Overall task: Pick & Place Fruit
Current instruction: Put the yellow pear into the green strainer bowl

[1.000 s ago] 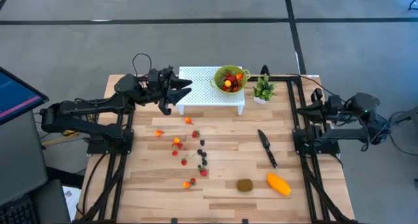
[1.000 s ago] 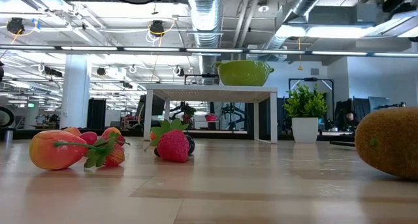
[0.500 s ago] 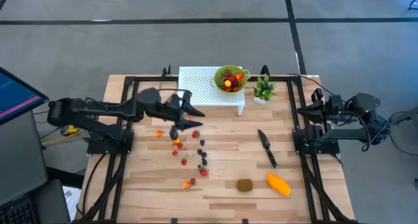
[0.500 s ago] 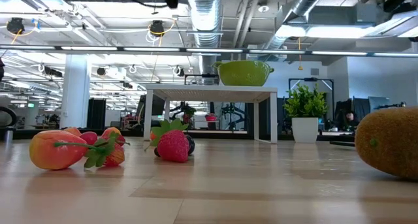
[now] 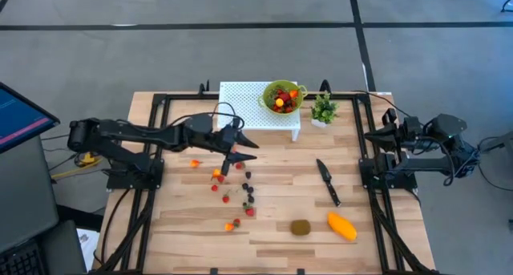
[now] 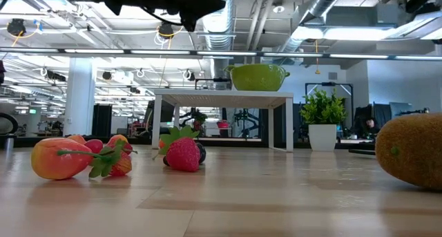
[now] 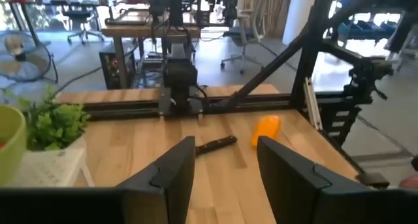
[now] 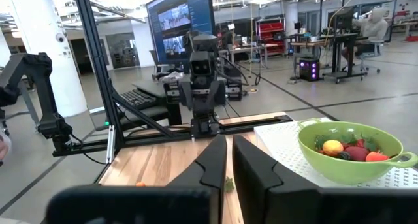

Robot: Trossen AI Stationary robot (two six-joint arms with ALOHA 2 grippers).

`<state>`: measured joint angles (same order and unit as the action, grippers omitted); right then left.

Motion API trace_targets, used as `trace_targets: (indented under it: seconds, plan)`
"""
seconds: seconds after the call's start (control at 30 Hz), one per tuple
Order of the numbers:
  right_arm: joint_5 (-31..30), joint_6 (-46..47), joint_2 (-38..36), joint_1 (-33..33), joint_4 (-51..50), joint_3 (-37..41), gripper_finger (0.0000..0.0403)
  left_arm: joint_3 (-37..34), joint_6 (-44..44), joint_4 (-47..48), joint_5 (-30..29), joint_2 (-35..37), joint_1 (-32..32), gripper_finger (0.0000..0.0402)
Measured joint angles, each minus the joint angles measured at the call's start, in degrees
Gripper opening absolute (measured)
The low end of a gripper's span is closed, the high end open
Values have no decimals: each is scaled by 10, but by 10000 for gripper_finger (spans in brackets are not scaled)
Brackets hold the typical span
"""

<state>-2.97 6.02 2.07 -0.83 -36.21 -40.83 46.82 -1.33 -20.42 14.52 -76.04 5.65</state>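
Several small red, orange and dark fruits lie scattered on the wooden table, left of its middle. A brown kiwi and an orange mango rest near the front edge. More fruit fills the green bowl on the white stand. My left gripper hovers open above the far end of the scattered fruit. In its wrist view nothing lies between its fingers. My right gripper waits shut at the table's right edge, pointing toward the left.
A black knife lies right of the middle. A small potted plant stands beside the white stand. Black frame rails run along the table's left, right and far edges. In the low view a strawberry and the kiwi sit close by.
My left gripper has swung from beside the white stand's left end toward the table's middle and near edge. It has come down over the scattered fruit and turned about its own axis. It has stayed open. The fruit has not moved.
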Motion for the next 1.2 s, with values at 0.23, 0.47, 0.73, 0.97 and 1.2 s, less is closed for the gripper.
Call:
trace_targets:
  seconds: [0.23,0.47,0.73,0.97,1.2]
  plan:
    - [0,0,0,0,0,0,20,0,6,6,-38,-61,-5,159]
    - [0,0,0,0,0,0,21,0,0,46,-57,-110,-20,159]
    - [0,0,0,0,0,0,24,0,-18,154,-87,-112,-22,159]
    - [0,0,0,0,0,0,20,0,2,210,-104,-107,-21,159]
    - [0,0,0,0,0,0,23,0,3,241,-117,-107,-21,159]
